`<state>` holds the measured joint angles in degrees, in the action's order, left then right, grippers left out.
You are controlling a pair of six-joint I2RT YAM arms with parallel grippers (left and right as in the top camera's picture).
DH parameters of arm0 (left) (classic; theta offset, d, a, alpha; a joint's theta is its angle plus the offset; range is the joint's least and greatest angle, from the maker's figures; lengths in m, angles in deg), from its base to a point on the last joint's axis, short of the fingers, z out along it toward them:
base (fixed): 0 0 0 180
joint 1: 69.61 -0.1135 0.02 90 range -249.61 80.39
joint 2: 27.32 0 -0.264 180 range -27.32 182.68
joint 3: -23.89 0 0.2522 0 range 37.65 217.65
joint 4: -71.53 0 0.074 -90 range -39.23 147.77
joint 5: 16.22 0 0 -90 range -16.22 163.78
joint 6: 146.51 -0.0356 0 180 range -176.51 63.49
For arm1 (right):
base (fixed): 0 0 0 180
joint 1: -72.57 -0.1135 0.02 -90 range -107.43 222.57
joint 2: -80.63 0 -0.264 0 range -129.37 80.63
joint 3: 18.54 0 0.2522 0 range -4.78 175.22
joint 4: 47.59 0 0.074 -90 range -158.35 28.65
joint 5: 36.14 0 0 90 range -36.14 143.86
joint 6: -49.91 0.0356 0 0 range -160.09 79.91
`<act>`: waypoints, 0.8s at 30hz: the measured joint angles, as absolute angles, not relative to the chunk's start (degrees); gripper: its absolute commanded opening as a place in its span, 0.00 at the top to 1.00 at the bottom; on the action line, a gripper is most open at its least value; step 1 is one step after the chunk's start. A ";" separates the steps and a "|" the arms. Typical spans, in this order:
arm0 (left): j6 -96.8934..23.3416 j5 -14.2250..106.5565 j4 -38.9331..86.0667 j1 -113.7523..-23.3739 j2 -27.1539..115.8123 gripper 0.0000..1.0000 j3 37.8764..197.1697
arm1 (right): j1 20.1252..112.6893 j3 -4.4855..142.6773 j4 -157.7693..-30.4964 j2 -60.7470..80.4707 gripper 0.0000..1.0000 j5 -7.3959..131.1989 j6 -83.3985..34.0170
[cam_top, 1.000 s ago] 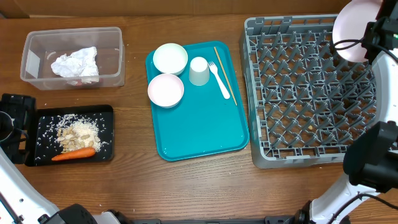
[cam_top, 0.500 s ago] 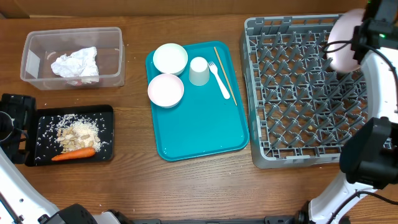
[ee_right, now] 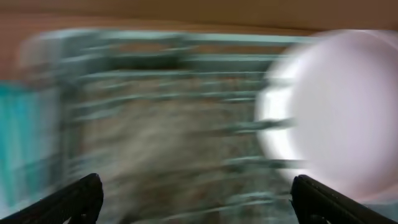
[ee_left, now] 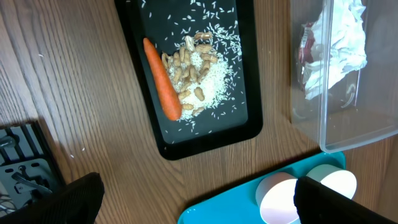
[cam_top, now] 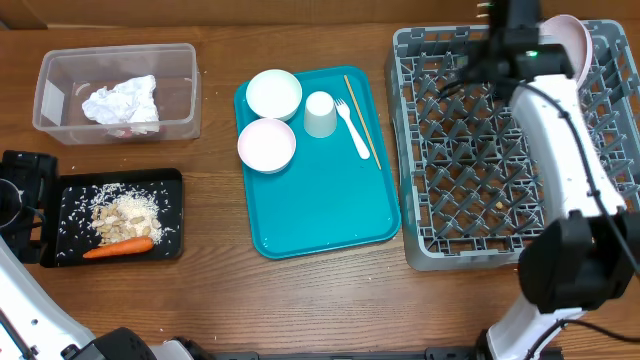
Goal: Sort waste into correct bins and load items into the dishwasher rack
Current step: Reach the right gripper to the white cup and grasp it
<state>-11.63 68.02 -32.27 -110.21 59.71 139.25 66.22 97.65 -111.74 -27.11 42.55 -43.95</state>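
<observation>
Overhead, the grey dishwasher rack (cam_top: 470,258) fills the right side of the table, and the white plate (cam_top: 574,44) stands on edge among the pegs in its far right corner. The right arm (cam_top: 556,130) reaches over the rack, its wrist just beside the plate; the fingers cannot be made out from up here. On the teal tray (cam_top: 330,215) in the middle sit two white bowls (cam_top: 274,94) (cam_top: 266,145), touching or nearly so, with the small cup (cam_top: 319,114), the white fork (cam_top: 352,128) and a thin wooden stick (cam_top: 362,120) to their right. At far left the clear tub (cam_top: 52,80) holds the crumpled napkin (cam_top: 122,102), and the black tray (cam_top: 70,252) in front of it holds the nut scraps (cam_top: 125,215) over scattered rice, with the carrot (cam_top: 118,247) lying along their near side. From the left wrist, the left gripper (ee_left: 199,199) is spread wide with nothing between its fingers, held high by the black tray's left end; the carrot touches the nuts, and a red wrapper (ee_left: 305,50) shows against the napkin inside the tub. From the right wrist, everything is smeared by blur, yet the right gripper (ee_right: 199,193) shows its fingertips far apart and empty, with the plate large on the right over the rack's rows.
</observation>
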 measured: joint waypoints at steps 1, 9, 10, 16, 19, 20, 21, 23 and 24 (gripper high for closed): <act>-11.63 68.04 -32.24 -110.21 59.71 0.00 139.25 | 62.83 97.63 -113.73 -26.54 0.00 52.25 -43.66; -11.61 68.04 -32.27 -110.21 59.71 0.00 139.25 | 47.51 97.61 -105.14 -29.21 0.00 74.39 -43.07; -11.63 68.04 -32.27 -110.21 59.71 0.00 139.25 | 46.31 97.61 -104.29 -29.95 0.00 73.80 -43.05; -11.61 68.04 -32.24 -110.21 59.71 0.00 139.25 | 40.80 97.52 -97.88 -38.02 0.00 60.64 -38.74; -11.63 68.04 -32.27 -110.21 59.71 0.00 139.25 | 41.13 97.46 -94.93 -40.79 0.00 55.31 -37.50; -11.63 68.04 -32.24 -110.21 59.71 0.00 139.25 | 41.30 97.41 -94.23 -41.03 0.00 54.85 -37.30; -11.61 68.04 -32.27 -110.21 59.71 0.00 139.25 | 41.46 97.41 -92.96 -41.25 0.00 54.07 -37.19; -11.61 68.04 -32.24 -110.21 59.71 0.00 139.25 | 41.59 97.41 -92.09 -41.45 0.00 53.37 -37.08; -11.61 68.04 -32.27 -110.21 59.71 0.00 139.25 | 41.79 97.41 -91.83 -41.80 0.00 53.02 -37.08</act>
<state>-11.61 68.04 -32.27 -110.21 59.71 139.25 41.79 97.41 -91.83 -41.80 53.02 -37.08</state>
